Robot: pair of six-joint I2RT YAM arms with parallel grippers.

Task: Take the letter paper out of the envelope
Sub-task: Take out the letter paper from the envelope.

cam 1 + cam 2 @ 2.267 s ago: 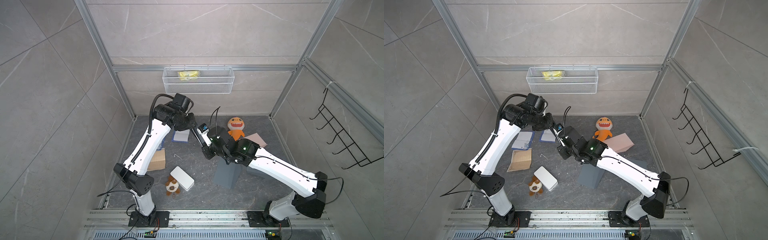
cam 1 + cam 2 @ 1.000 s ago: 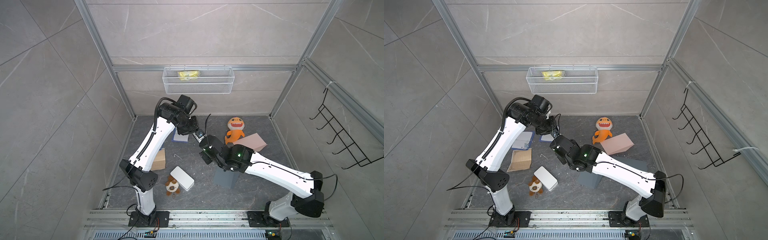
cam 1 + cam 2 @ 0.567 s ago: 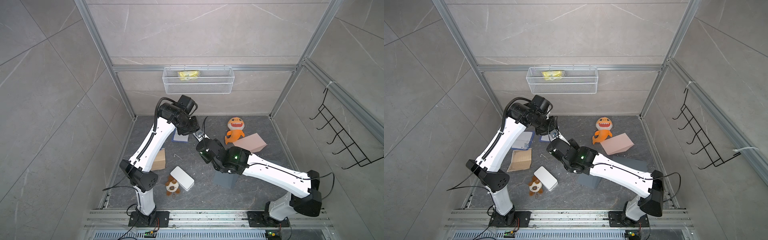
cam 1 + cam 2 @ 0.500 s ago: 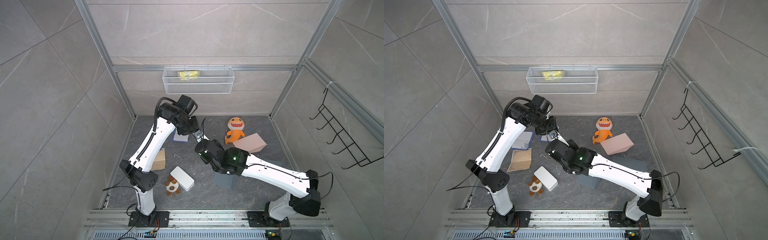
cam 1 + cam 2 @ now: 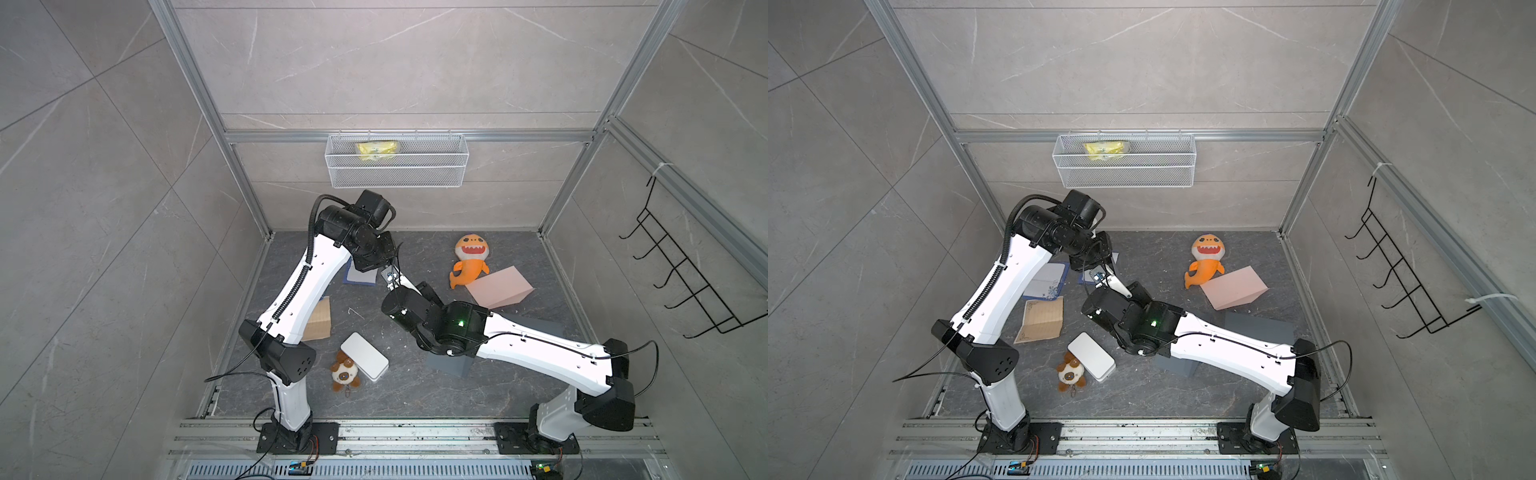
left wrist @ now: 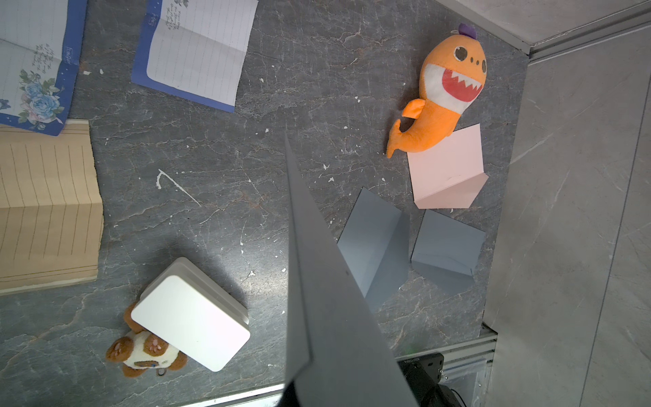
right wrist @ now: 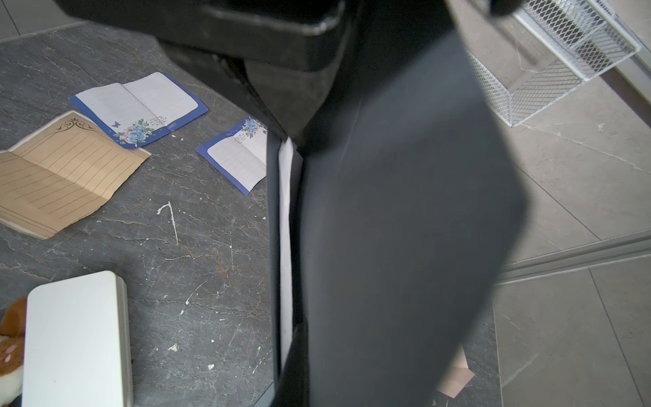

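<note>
Mostly hidden, right claw [image 5: 1106, 282] clamps the grey envelope [image 7: 387, 229]; left claw [image 7: 283, 121] is pinched closed, tips blurred, beside a white paper sliver [image 7: 286, 229]

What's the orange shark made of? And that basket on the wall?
The orange shark toy looks like soft plush fabric: fuzzy, matte, with puffy seams. The wall basket is probably white-coated metal wire: see-through mesh and a thin, stiff rim.

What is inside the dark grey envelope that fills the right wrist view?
A narrow white strip of letter paper shows in the open slit of the envelope. The rest of the sheet is hidden by the grey walls; its size and any writing cannot be seen.
</note>
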